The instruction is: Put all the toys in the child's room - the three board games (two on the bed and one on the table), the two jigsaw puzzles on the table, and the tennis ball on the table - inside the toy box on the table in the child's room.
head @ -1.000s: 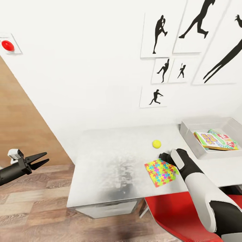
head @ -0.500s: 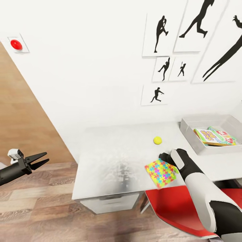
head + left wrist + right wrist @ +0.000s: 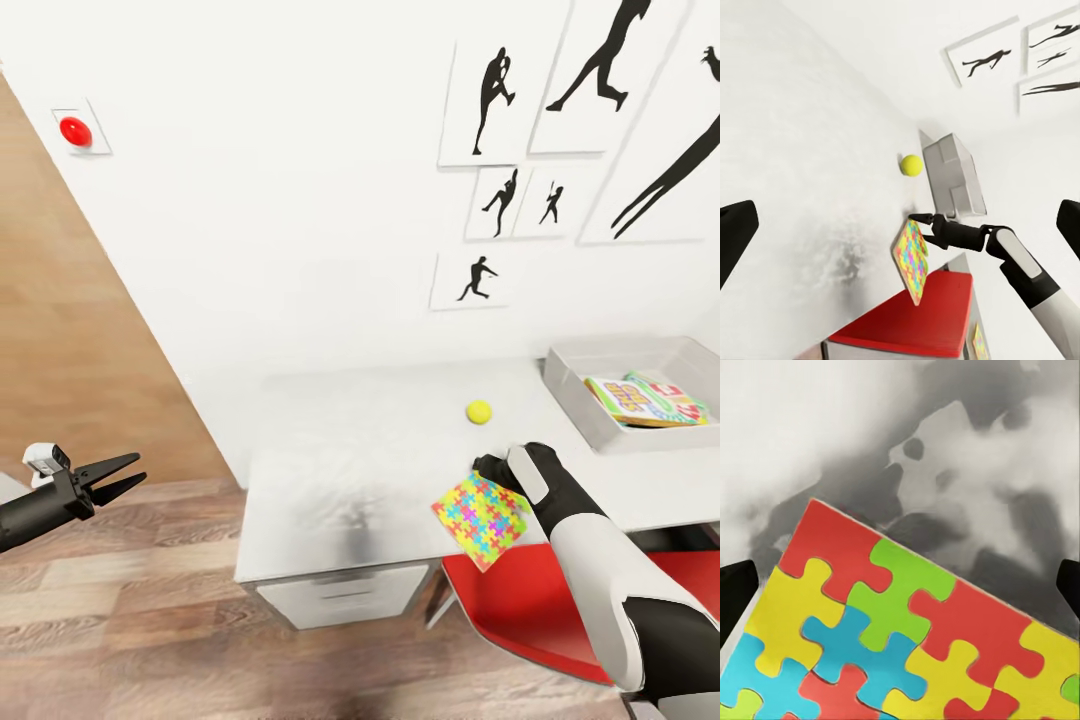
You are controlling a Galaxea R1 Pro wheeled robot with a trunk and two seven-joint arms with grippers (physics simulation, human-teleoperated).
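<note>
My right gripper's fingers stand wide apart across a corner of a jigsaw puzzle (image 3: 482, 506), a thin sheet of bright interlocking pieces. The sheet hangs tilted in the air over the table's (image 3: 350, 470) front edge, as the left wrist view of the puzzle (image 3: 912, 259) confirms. The tennis ball (image 3: 479, 411) rests on the light grey top just beyond the gripper. At the right, the grey toy box (image 3: 570, 395) holds colourful board games (image 3: 645, 398). My left gripper (image 3: 128, 474) hovers open and empty over the floor, far to the left of the table.
A red chair (image 3: 530, 600) sits under the table's front edge below my right arm. White drawer fronts (image 3: 345, 595) face me. Black baseball prints (image 3: 500, 100) and a red button (image 3: 75, 131) are on the white wall. Wood-plank floor (image 3: 150, 620) lies to the left.
The camera has moved, so the table and wall sit further right and higher in the picture. The held puzzle now has one corner past the table's front edge in the picture.
</note>
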